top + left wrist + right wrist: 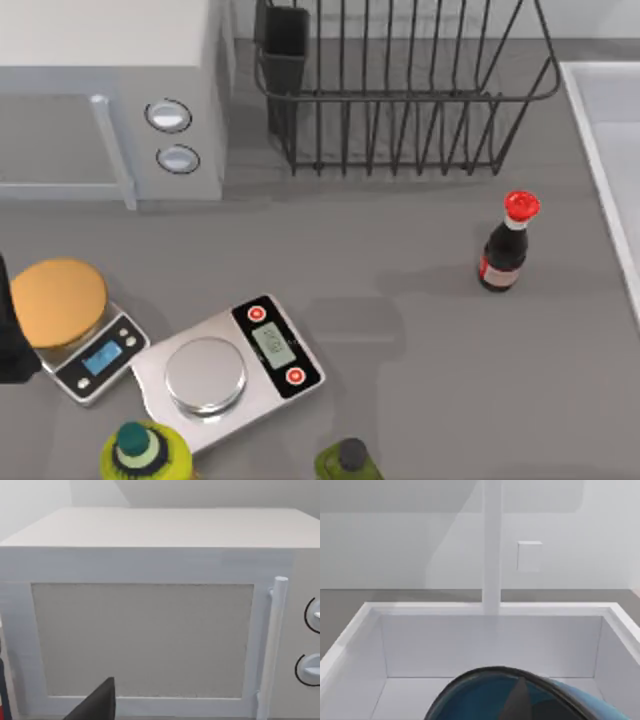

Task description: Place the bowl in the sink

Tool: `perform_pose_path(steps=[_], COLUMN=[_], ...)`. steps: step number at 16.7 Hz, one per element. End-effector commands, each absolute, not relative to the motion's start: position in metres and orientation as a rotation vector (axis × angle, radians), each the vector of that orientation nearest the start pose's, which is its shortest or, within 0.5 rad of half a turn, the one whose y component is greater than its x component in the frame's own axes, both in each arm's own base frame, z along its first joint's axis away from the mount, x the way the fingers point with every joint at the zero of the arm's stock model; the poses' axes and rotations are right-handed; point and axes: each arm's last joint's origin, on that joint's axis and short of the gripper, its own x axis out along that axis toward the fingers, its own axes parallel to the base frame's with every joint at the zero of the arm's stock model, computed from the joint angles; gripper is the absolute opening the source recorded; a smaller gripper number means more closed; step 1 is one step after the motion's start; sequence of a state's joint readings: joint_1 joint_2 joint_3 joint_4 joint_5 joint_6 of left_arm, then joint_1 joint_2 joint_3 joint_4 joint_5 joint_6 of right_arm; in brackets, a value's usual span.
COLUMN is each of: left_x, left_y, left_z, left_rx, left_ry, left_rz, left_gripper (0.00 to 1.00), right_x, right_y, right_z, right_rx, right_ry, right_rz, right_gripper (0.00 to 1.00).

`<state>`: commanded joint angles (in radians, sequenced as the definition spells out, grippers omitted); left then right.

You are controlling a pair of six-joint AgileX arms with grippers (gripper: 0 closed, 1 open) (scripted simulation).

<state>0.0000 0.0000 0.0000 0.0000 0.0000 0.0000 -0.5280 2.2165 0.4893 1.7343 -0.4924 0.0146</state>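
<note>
The bowl (485, 697), blue glazed inside with a dark thin rim, hangs over the sink (490, 645), a white rectangular basin with a raised rim. My right gripper (520, 711) is shut on the bowl's rim, with one dark finger (518, 700) lying over the blue inside. The bowl's near part is cut off by the picture's edge. In the top view a strip of the sink (600, 130) runs along the table's right edge. My left arm (10, 345) sits parked at the far left beside the small scale, and its gripper (95, 707) faces the microwave door.
A white microwave (110, 90) stands at the back left, a black wire dish rack (400, 90) behind the middle. A red-capped dark bottle (508, 245) stands right of centre. A silver scale (225, 370), a small scale with an orange disc (58, 300) and two bottle tops (145, 452) (350, 460) line the front. A white post (491, 545) rises behind the sink.
</note>
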Motion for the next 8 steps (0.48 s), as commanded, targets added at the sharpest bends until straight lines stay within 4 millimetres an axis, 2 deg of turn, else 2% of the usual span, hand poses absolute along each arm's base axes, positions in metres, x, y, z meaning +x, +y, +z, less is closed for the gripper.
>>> perform_pose_path(steps=[3,8], left_x=[0.1057,0.1057], left_y=[-0.0012,-0.0012], left_z=[0.16,0.16], left_rx=[0.0,0.0], left_ry=[0.0,0.0], left_rz=[0.0,0.0], left_gripper=[1.0,1.0], right_x=[0.2672,0.2672], right_y=[-0.1364,-0.1364], right_z=[0.059,0.059], right_rx=[0.0,0.0], right_ry=[0.0,0.0], right_rz=[-0.01,-0.01], right_gripper=[0.98,1.0])
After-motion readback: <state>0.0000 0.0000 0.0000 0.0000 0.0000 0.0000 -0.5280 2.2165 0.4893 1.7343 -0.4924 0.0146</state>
